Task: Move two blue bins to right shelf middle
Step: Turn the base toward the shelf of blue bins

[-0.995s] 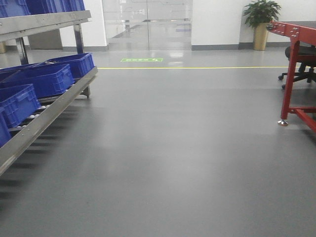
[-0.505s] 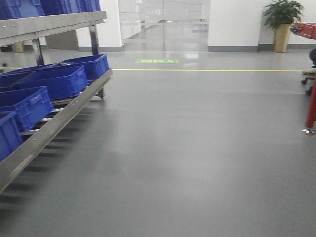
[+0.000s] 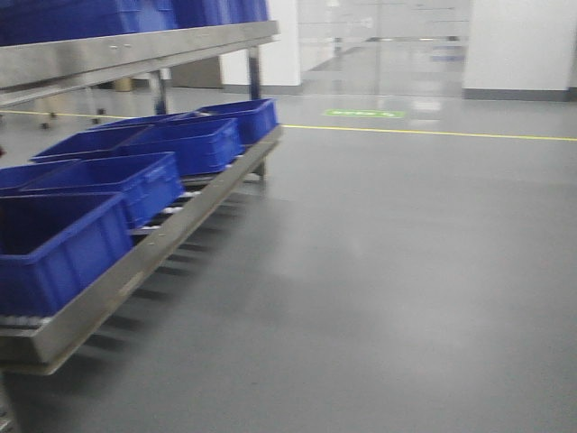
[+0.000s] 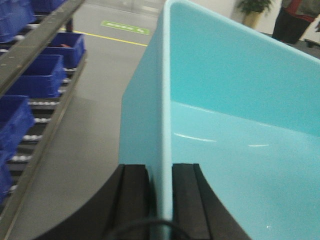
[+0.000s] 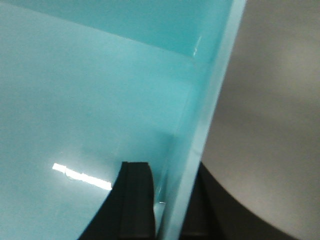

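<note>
- Grey floor [image 3: 379, 271]; steel rack [image 3: 117, 56] at ten o'clock.
- Between both arms, the pale cyan bin [image 4: 225, 100]; left gripper [image 4: 160, 192] and right gripper [image 5: 167, 200] each clamped on a wall; rack lies nearer the left.

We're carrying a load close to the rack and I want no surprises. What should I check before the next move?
1. Left gripper grip: ok, fingers straddle the pale cyan bin wall.
2. Right gripper grip: ok, fingers straddle a wall of the same colour.
3. Two bins stacked in the grip: cannot tell.
4. Floor ahead: ok, bare.
5. Free slot on the steel shelf: cannot tell; dark blue bins cover the visible part.
</note>
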